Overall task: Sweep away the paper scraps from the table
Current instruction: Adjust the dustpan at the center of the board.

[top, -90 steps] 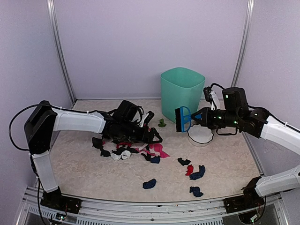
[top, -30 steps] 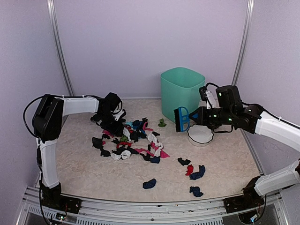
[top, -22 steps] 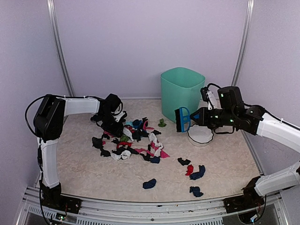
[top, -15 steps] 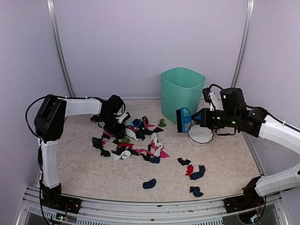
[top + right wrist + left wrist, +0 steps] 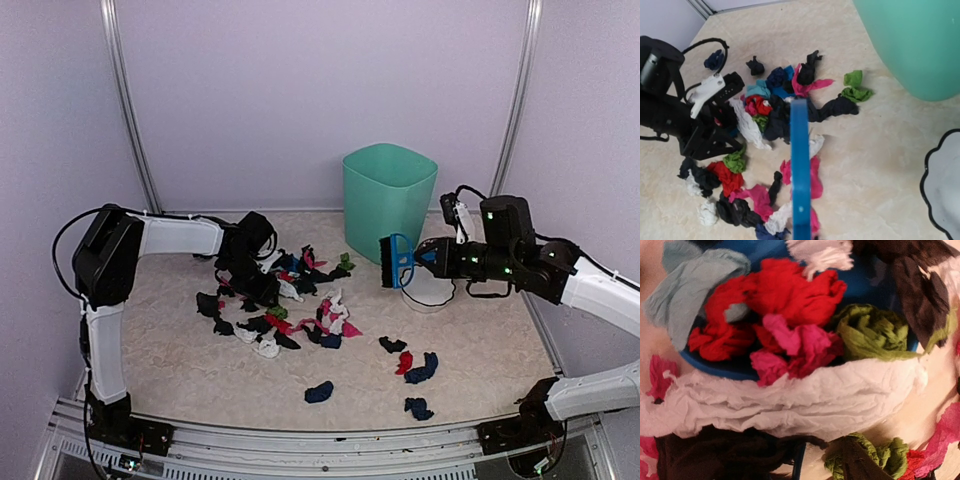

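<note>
Right, top view: crumpled coloured paper scraps (image 5: 290,290) are mostly heaped mid-left on the beige marbled worktop (image 5: 170,350), with a few strays front right. Left hand (image 5: 258,282) is buried in the heap's back-left edge; its jaws are open, but can't tell how far or whether they're moving. Right hand (image 5: 425,258) is clamped on a blue plastic brush (image 5: 396,262), held up off the worktop beside a white scalloped bowl (image 5: 440,298) and the tall mint-green plastic bin (image 5: 388,195).

Left wrist view: the lens is packed with red, pink, green, white and black scraps lying on a blue plastic surface (image 5: 725,366), probably a dustpan. Own fingers are hidden, so the grip is out of view here.

Right wrist view: the brush shows edge-on as a blue strip, with the heap below it. The left hand is at frame left against the heap, and the bin is top right.

Step, my read: collecting the heap into the pan, brush not yet engaged. Next: lower the bristles to the worktop on the bin side of the heap and push toward the left hand. The strays need separate passes.

No brands, labels or readable text anywhere.
</note>
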